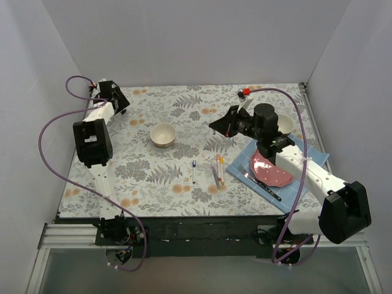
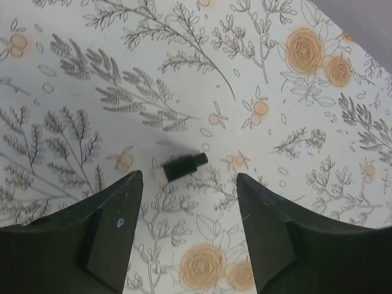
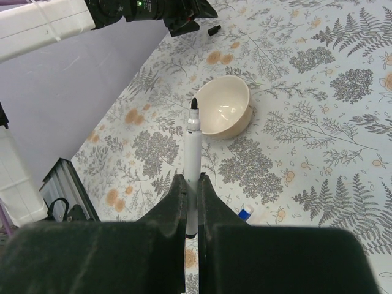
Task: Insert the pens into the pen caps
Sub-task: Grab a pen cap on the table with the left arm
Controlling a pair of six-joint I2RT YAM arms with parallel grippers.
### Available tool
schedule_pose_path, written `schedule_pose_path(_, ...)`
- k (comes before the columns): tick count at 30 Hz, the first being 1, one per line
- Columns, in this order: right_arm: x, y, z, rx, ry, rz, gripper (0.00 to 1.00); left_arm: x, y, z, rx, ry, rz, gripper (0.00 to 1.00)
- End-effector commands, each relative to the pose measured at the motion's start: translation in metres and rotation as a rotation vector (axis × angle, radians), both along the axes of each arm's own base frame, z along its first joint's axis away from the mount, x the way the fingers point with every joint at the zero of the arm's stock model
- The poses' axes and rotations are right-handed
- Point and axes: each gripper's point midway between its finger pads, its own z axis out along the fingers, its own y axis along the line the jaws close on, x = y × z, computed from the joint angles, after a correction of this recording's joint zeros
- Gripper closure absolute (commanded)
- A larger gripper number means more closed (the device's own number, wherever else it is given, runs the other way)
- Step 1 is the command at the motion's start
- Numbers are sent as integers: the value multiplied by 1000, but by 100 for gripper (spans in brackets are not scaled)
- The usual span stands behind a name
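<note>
In the left wrist view a black pen cap lies on its side on the flowered cloth, just beyond the tips of my left gripper, which is open and touches nothing. My right gripper is shut on a pen with a white barrel, its bare black tip pointing away from me above the table. From above, the left gripper is at the far left and the right gripper is near the middle back. Four more pens lie at the front centre.
A cream bowl stands in the middle of the table. At the right, a blue napkin carries a pink plate, a fork and a spoon, with a second bowl behind it. White walls close in three sides.
</note>
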Motion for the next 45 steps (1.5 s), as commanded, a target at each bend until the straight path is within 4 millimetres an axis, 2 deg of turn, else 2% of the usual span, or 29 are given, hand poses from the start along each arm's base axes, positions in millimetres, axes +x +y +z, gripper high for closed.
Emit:
schedule_pose_path(1, 15, 3, 18, 1, -60, -15, 99, 12, 8, -15, 65, 24, -40, 37)
schedule_pose_path(5, 21, 2, 17, -12, -70, -29, 99, 21, 8, -27, 108, 26, -107, 36)
schedule_pose_path(9, 21, 2, 17, -13, -71, -35, 99, 29, -11, -30, 74, 8, -240, 40)
schedule_pose_path(14, 20, -1, 22, -14, -84, -45, 99, 15, -23, -33, 97, 45, -349, 48)
schedule_pose_path(15, 21, -3, 23, -13, -87, -54, 99, 12, -26, -29, 107, 49, -363, 48)
schedule_pose_path(16, 20, -3, 24, -12, -90, -55, 99, 8, -22, -29, 132, 68, -357, 49)
schedule_pose_path(20, 16, -4, 26, -7, -95, -46, 99, -6, -23, -31, 211, 112, -420, 59)
schedule_pose_path(24, 11, -7, 29, 4, -101, -48, 99, -8, -16, -35, 303, 150, -447, 75)
schedule_pose_path(28, 8, -10, 31, 4, -106, -60, 99, -13, -10, -49, 337, 201, -451, 78)
schedule_pose_path(32, 6, -14, 32, 6, -113, -78, 99, -14, -9, -52, 337, 215, -449, 85)
schedule_pose_path(33, 6, -14, 33, 7, -118, -79, 99, -17, -11, -53, 335, 220, -454, 89)
schedule_pose_path(34, 6, -14, 35, 11, -120, -78, 99, -19, -12, -51, 330, 219, -455, 98)
schedule_pose_path(35, 6, -14, 35, 11, -119, -75, 99, -19, -15, -31, 336, 186, -459, 100)
schedule_pose_path(36, 5, -13, 37, 12, -120, -69, 99, -21, -20, -21, 340, 169, -468, 100)
schedule_pose_path(37, 5, -13, 40, 13, -121, -66, 99, -31, -23, -18, 336, 172, -469, 100)
schedule_pose_path(38, 2, -12, 45, 21, -130, -57, 99, -29, -26, 27, 352, 77, -462, 100)
schedule_pose_path(41, -11, -14, 64, 48, -154, -33, 99, -43, -41, 77, 348, -29, -521, 100)
schedule_pose_path(42, -14, -16, 68, 51, -159, -31, 99, -52, -46, 124, 368, -115, -536, 100)
schedule_pose_path(43, -18, -18, 71, 53, -166, -31, 99, -63, -66, 139, 329, -159, -627, 100)
schedule_pose_path(44, -25, -22, 78, 54, -183, -28, 99, -77, -77, 143, 334, -172, -703, 100)
schedule_pose_path(45, -29, -25, 79, 45, -187, -27, 99, -98, -100, 176, 347, -254, -787, 100)
